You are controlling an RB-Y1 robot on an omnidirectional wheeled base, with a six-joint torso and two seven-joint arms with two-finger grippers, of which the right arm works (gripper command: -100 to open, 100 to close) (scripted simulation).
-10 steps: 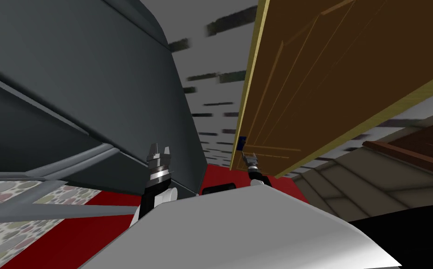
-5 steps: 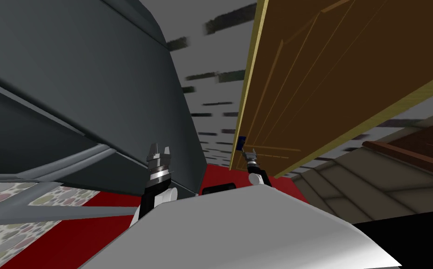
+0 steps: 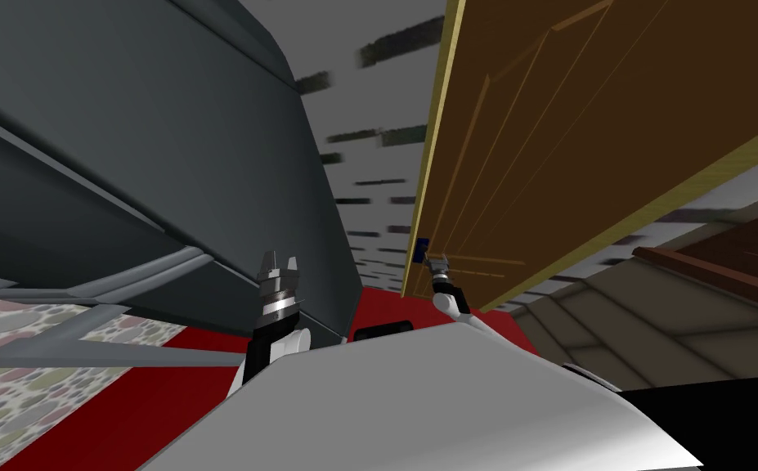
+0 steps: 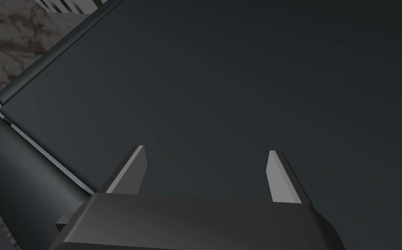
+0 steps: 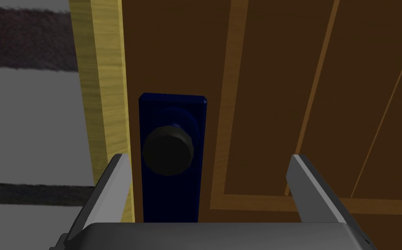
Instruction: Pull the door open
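1. R gripper (image 5: 208,184): fingers spread wide, nothing held, aimed straight at the door.
2. Dark round knob (image 5: 168,149) shows betw. the fingers but off-centre, close to the finger on the yellow-strip side. No contact that I can see.
3. Knob sits on a blue plate (image 5: 172,108) near the edge of the brown door (image 5: 282,87), w/ a yellow strip (image 5: 104,87) just beside the plate.
4. L gripper (image 4: 206,173): also wide open and empty, facing a dark grey panel (image 4: 239,65). Looks idle.
5. Step in hand, as I judge it: lining up on the knob before the grasp. Pull not begun.
6. Next move prob. needs a small sideways shift toward the strip to centre the knob, then advance, close firmly, and draw back along the door's swing.
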